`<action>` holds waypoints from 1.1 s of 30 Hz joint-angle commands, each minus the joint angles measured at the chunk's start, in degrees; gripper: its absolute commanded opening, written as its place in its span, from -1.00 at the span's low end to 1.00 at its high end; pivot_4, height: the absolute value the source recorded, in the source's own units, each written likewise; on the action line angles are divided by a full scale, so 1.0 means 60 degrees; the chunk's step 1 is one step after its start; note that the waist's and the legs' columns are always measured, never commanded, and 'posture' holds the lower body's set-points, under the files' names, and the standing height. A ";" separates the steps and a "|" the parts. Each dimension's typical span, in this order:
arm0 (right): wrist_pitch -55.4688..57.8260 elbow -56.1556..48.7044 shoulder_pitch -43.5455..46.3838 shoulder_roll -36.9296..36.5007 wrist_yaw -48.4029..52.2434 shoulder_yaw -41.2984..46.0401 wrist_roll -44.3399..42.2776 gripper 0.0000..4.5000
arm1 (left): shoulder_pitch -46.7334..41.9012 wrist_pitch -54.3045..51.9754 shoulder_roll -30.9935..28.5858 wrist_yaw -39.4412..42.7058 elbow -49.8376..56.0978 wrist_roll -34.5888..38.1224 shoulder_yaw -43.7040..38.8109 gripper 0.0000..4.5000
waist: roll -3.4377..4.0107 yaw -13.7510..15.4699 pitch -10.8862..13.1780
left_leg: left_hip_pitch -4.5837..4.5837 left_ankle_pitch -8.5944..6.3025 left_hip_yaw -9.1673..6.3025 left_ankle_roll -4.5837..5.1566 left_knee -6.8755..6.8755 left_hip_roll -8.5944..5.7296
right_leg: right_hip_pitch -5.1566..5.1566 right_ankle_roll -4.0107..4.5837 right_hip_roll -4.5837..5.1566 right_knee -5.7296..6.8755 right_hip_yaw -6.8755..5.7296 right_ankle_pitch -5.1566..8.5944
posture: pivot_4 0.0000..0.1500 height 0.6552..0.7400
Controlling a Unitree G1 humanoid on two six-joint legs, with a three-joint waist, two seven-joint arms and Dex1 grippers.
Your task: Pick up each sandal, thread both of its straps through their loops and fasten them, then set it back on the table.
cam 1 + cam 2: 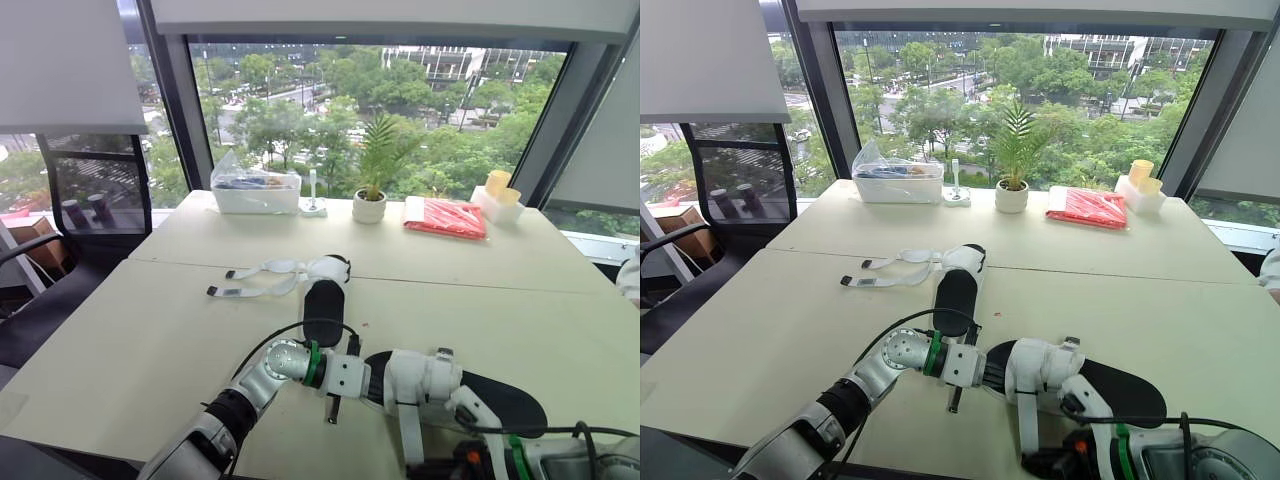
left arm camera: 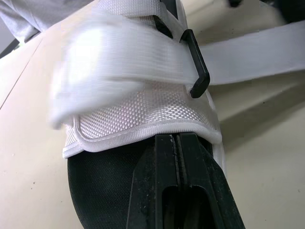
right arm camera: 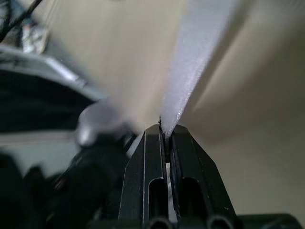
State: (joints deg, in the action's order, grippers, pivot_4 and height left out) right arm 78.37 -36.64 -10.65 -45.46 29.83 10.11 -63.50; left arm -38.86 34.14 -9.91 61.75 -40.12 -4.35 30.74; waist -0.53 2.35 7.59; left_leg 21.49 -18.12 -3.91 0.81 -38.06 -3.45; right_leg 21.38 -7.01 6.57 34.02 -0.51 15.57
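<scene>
The near sandal (image 1: 500, 400), black-soled with a white mesh upper (image 2: 143, 109), lies at the table's front edge. My left gripper (image 2: 177, 138) is shut on the rim of that upper, just below a black loop (image 2: 198, 67) with a strap through it. A loose white strap (image 3: 200, 62) hangs from the sandal toward me, and my right gripper (image 3: 164, 128) is shut on its end. The far sandal (image 1: 324, 300) rests mid-table, its two white straps (image 1: 265, 280) splayed out to the left, unfastened.
Along the window edge stand a clear plastic box (image 1: 256, 190), a small potted plant (image 1: 370, 205), a red packet (image 1: 446, 217) and a white holder with yellow items (image 1: 498, 197). A black chair (image 1: 95, 195) stands beyond the table's left side.
</scene>
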 commanded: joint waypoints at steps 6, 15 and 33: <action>0.0181 -0.0440 -0.0123 -0.0349 -0.0534 0.0380 -0.3034 -0.98 | 0.0699 -0.0598 -0.0318 0.0545 -0.0705 -0.1125 0.0926 -1.00 | -0.0003 0.0007 0.0000 | 0.0002 -0.0004 -0.0001 0.0005 0.0007 0.0000 | 0.0003 -0.0005 0.0000 -0.0004 -0.0001 0.0003 | 1.00 0.94; -0.1628 -0.0567 0.1950 -0.3873 -0.1691 0.1299 -0.6798 -0.98 | 0.0608 -0.0202 -0.0205 0.0445 -0.0883 -0.1639 0.1281 -1.00 | 0.0010 0.0030 0.0012 | 0.0008 -0.0005 -0.0003 0.0008 0.0009 0.0001 | -0.0001 -0.0003 0.0009 -0.0023 -0.0014 0.0005 | 1.00 0.94; -0.2678 0.2879 0.6365 -0.3623 0.1239 -0.1983 0.0328 -0.98 | 0.0740 -0.0008 -0.0178 0.0630 -0.0715 -0.1752 0.1538 -1.00 | 0.0023 0.0210 0.0002 | 0.0158 0.0011 -0.0027 -0.0021 -0.0010 -0.0028 | 0.0106 -0.0034 0.0029 -0.0094 -0.0045 -0.0019 | 1.00 0.94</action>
State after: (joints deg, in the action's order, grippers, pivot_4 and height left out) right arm 65.70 -20.92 25.83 -67.19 36.41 -3.68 -66.07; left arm -39.48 37.17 -8.85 61.50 -39.13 -6.57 32.25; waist -0.39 3.61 7.60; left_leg 22.44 -18.04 -4.07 0.67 -38.12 -3.62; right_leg 22.06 -7.22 6.74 33.47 -0.78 15.46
